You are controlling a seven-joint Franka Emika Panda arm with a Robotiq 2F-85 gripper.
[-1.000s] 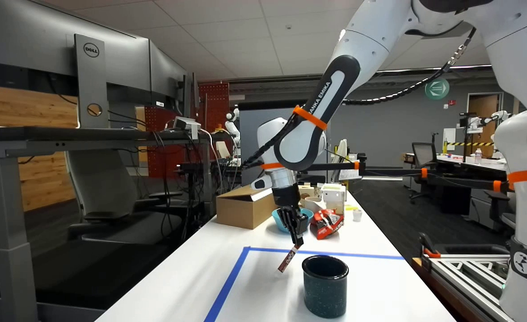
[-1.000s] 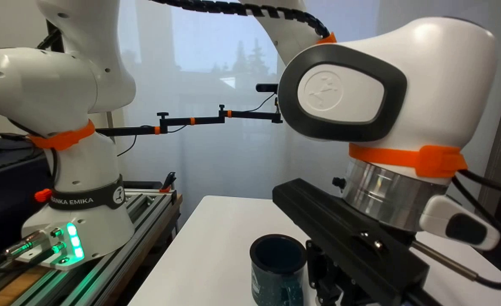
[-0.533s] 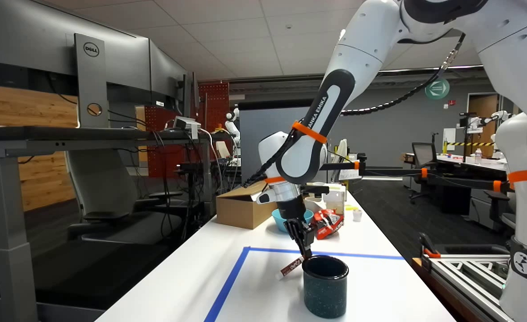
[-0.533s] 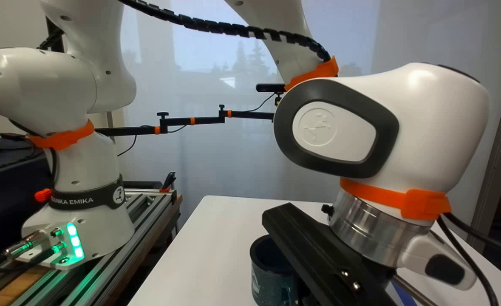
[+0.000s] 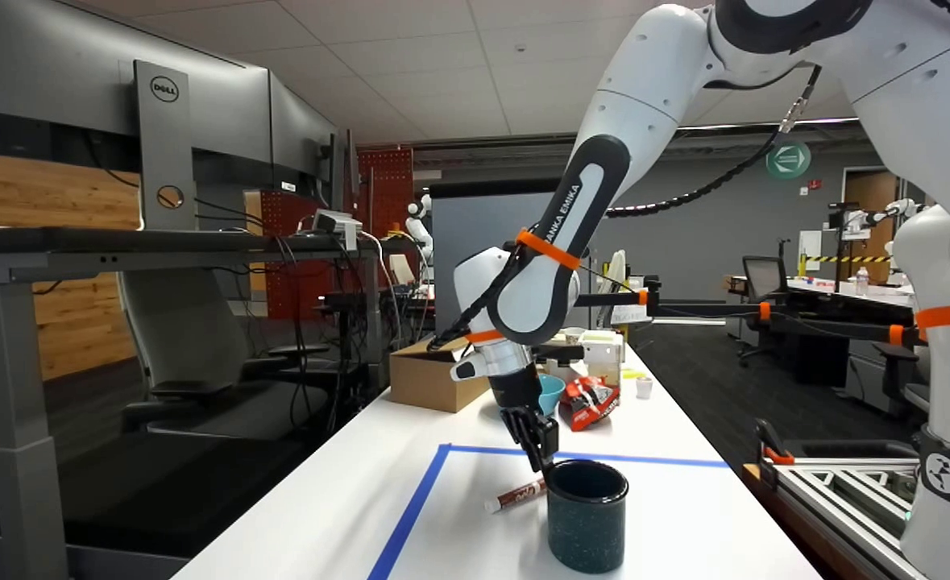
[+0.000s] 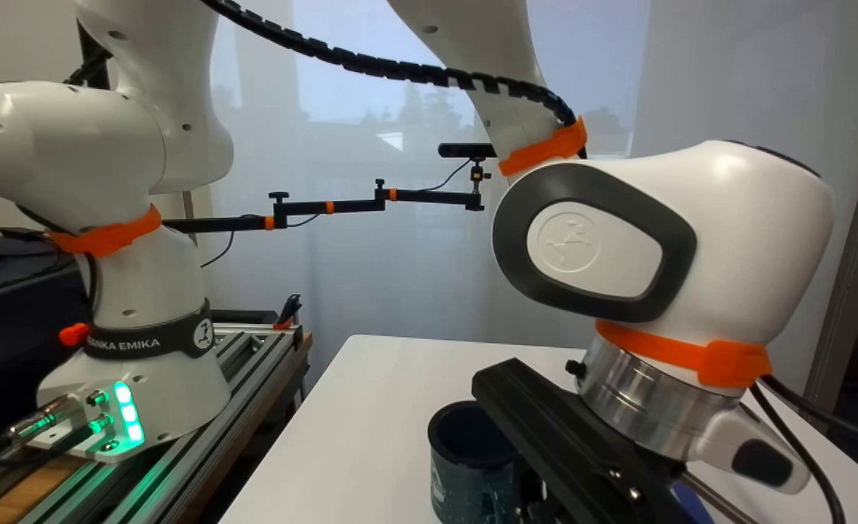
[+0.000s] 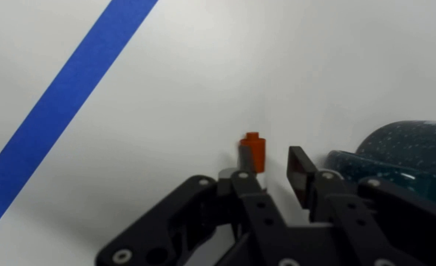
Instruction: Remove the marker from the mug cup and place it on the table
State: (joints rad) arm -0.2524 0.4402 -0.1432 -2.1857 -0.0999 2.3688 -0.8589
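The dark mug cup (image 5: 587, 525) stands upright, mouth upward, its bottom out of sight; the marker (image 5: 519, 495) is outside it, on the table (image 5: 684, 515). Further back in an exterior view sit a light blue bowl (image 5: 553, 392), partly hidden, a small white cup (image 5: 644, 388) and a cardboard box (image 5: 430, 383), their contents unseen, with a red bag (image 5: 590, 404) beside the bowl. The table is white, and mug cup and marker both lie within the lines of blue tape (image 5: 412, 515). An office chair (image 5: 184, 338) and a desk (image 5: 160, 242) stand to one side; a pale backdrop (image 6: 370, 291) is beyond the table. In the wrist view the jaws of the gripper (image 7: 273, 160) are spread, a gap between them, and one fingertip (image 7: 246, 159) covers part of the marker's orange end; whether they touch I cannot tell. That end points to the top of this view. In an exterior view the marker's long axis slants gently, white end to the left and nearer the viewer, its other end hidden behind the mug cup
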